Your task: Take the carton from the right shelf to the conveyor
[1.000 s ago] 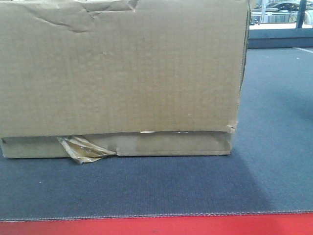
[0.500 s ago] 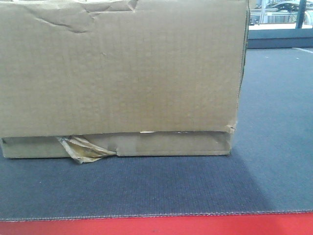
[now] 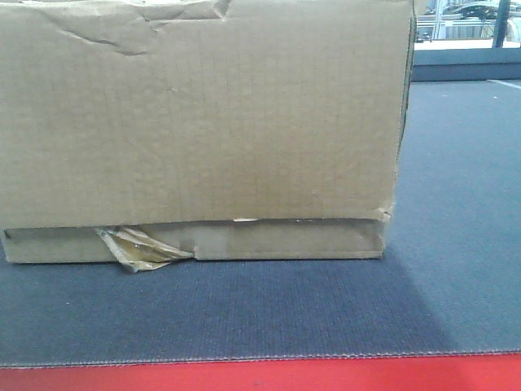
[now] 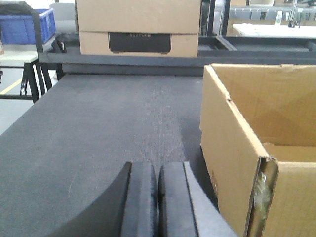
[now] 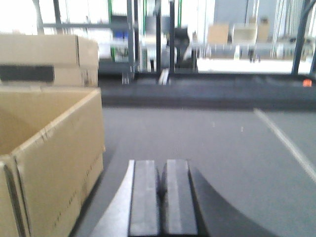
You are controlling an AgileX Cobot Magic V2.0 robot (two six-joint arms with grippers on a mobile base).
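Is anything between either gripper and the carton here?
Nothing visible. The left gripper, shut, hangs over bare belt with the carton just to its right; the right gripper, also shut, has the same carton to its left. The conveyor already carries it.

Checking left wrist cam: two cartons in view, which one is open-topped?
The near carton, right of the left gripper: its inside shows. The far carton, bearing a dark panel, looks closed.

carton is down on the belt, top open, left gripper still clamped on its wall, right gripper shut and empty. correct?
One error: the left gripper is not on the carton. The left wrist view shows it shut on nothing, beside the carton's wall, over the conveyor. Right gripper shut and empty, as you said.
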